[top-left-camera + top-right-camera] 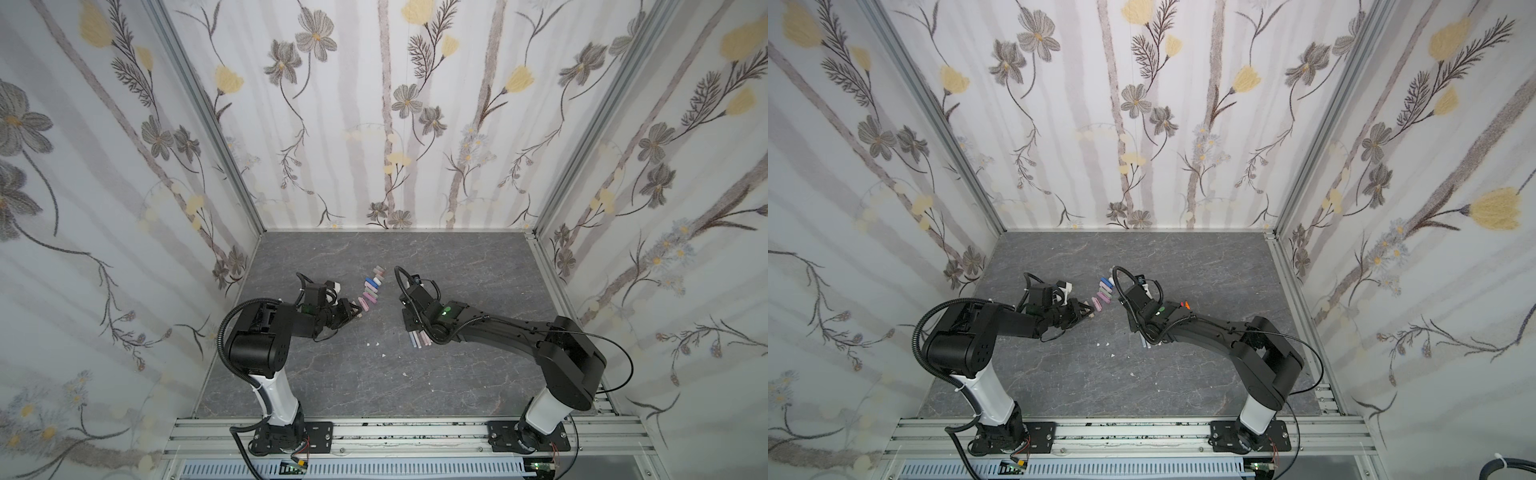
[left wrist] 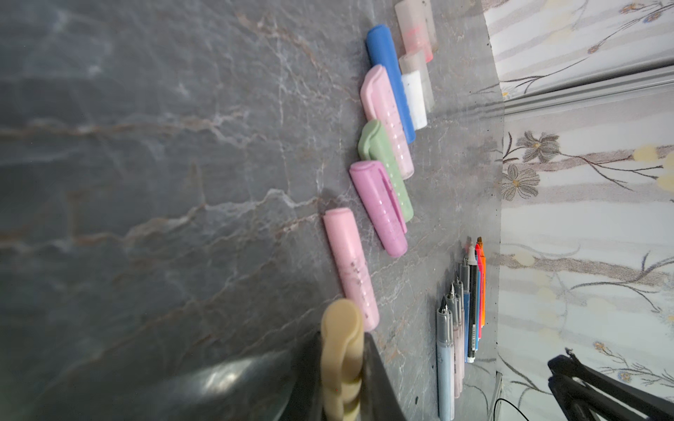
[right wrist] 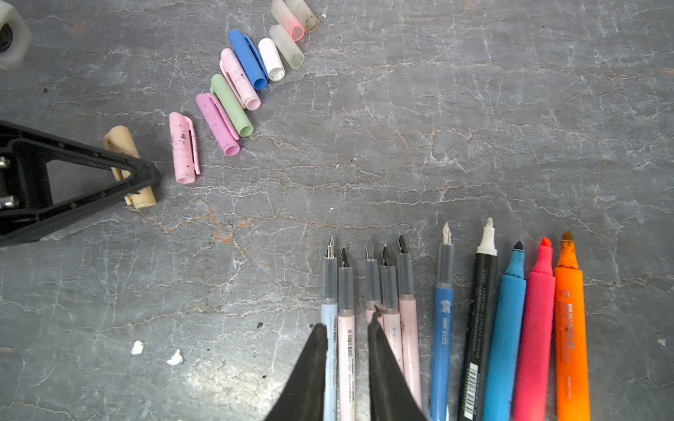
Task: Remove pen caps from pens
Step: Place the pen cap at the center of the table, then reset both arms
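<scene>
Since the left jaws sit close on either side of the cream cap (image 3: 122, 142), which lies on the bench (image 3: 474, 127) at the near end of the diagonal line of pen caps (image 3: 233, 105) in mid-bench, I cannot tell whether they pinch it or merely flank it. They should part fully and lift straight up, so the cap does not roll into the pink cap (image 3: 183, 153) just beside it. The right jaws stand narrowly apart over the pale pink pen (image 3: 345, 328), clamping nothing, and should rise without dragging it. All ten pens (image 3: 443, 328), rowed nearer the bench's near edge, show bare tips, so I judge nothing is left to uncap.
</scene>
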Controlling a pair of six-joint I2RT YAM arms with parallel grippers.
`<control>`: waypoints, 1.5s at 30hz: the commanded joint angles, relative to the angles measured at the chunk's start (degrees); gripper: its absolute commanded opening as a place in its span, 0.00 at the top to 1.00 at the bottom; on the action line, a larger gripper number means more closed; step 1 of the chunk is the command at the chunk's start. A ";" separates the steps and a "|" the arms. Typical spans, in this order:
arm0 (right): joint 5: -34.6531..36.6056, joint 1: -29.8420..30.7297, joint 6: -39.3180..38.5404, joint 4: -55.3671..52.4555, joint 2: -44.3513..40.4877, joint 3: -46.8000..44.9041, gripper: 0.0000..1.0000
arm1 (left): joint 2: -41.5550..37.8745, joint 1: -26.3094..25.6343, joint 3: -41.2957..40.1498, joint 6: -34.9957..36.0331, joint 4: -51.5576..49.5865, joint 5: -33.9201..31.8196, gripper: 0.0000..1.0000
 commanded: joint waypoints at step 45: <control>11.07 -38.94 -20.65 41.47 -29.30 -35.73 0.00 | -36.44 1.21 -22.46 27.95 26.20 -54.20 0.00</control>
